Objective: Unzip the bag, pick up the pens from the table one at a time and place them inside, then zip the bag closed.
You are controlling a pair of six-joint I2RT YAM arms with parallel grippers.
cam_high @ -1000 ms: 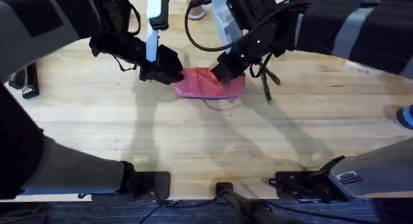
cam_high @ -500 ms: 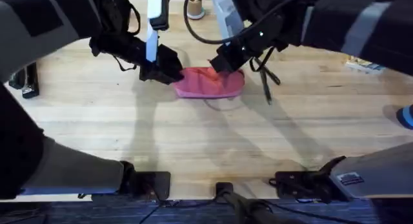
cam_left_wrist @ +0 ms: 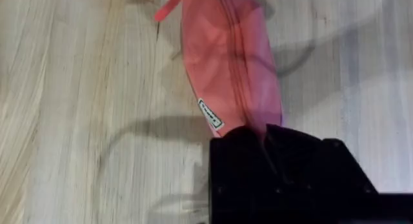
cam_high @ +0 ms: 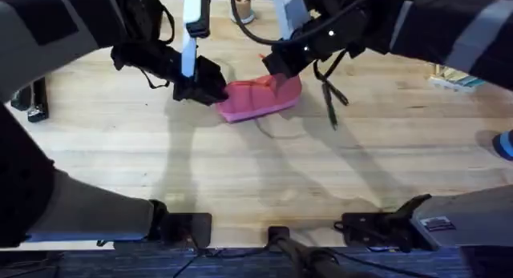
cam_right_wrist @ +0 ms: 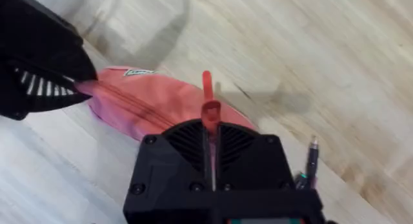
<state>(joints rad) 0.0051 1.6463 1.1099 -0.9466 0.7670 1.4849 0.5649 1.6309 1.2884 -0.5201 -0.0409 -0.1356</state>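
Your two arms reached from the left and right across the table [cam_high: 240, 174] and met at the bag [cam_high: 252, 102], which lay toward the far middle of the wooden top. The left gripper [cam_high: 210, 87] came in low from the left and was clamped on the bag's left end; in the left wrist view the pink fabric ran straight into the black fingers [cam_left_wrist: 284, 166], pinched tight between them, and a small white label sat on the bag's side just beside them. The right gripper [cam_high: 276, 68] angled down from the far right onto the bag's right end, that end lifted a little off the wood. In the right wrist view its fingers were closed on the red zipper pull [cam_right_wrist: 209, 108], which stood upright above the gripper's housing. The housing hid the bag's near end there, and you could not tell from the pictures how far the zipper stood open. Two pens [cam_high: 329, 98] lay on the table just right of the bag, partly crossed by the right arm's cables; one tip [cam_right_wrist: 312, 161] showed beside the right gripper.
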